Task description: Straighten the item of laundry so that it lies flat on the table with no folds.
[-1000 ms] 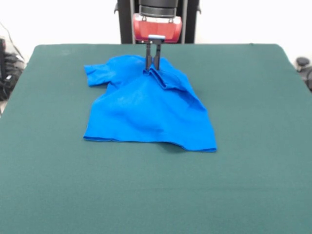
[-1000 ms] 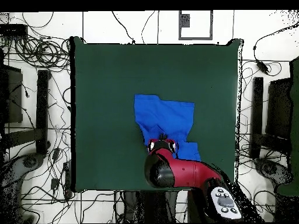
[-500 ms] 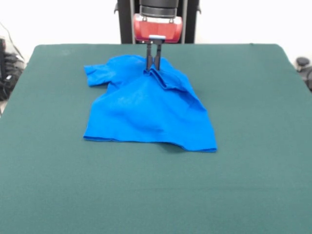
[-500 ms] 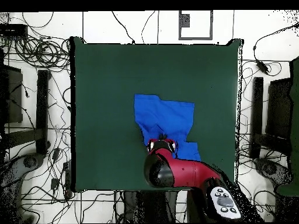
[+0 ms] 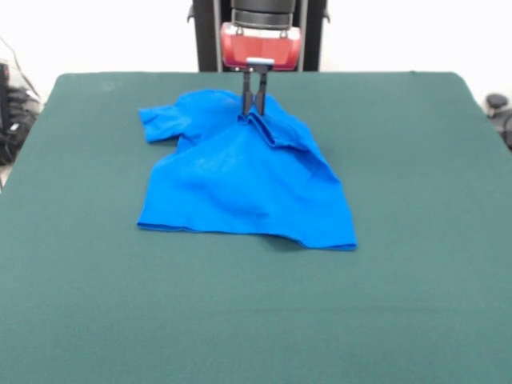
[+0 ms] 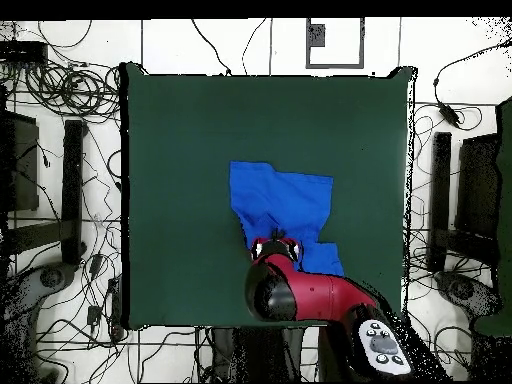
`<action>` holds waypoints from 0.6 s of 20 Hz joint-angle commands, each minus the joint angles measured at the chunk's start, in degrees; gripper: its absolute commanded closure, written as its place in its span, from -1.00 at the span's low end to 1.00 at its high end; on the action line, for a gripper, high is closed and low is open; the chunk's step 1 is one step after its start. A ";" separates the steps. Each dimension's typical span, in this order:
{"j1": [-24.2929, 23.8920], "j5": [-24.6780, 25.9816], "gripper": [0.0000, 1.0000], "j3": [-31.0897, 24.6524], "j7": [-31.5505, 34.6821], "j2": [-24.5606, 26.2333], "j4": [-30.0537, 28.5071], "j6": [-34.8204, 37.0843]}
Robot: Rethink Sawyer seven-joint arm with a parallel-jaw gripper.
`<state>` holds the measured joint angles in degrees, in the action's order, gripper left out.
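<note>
The bench (image 5: pixel 416 304) carries the shirt (image 5: pixel 240 180) mid-far, a fold bunched at its far edge. The gripper's (image 5: pixel 254 113) fingers (image 5: pixel 247 98) pinch that fold; thin fabric could slip free, or dragging could bunch more.

You've got the usual Sawyer look here: glossy red arm (image 6: pixel 318 292) shell with a black round joint cap, and a grey panel of small black buttons near the base. Up front, the gripper (image 5: pixel 254 112) has two thin dark fingers under a pale blue strip.
</note>
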<state>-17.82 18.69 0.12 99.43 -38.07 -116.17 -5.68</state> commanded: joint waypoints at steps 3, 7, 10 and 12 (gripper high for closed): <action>2.22 -3.53 1.00 -6.53 10.10 1.30 -1.81 4.67; 2.10 -3.70 1.00 -6.81 10.27 0.73 -2.35 4.75; 2.35 -3.91 1.00 -6.66 10.65 0.73 -2.64 4.42; 2.74 -4.21 1.00 -6.50 11.05 0.64 -2.88 4.18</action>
<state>-17.00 18.33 0.13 99.43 -38.16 -116.31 -5.68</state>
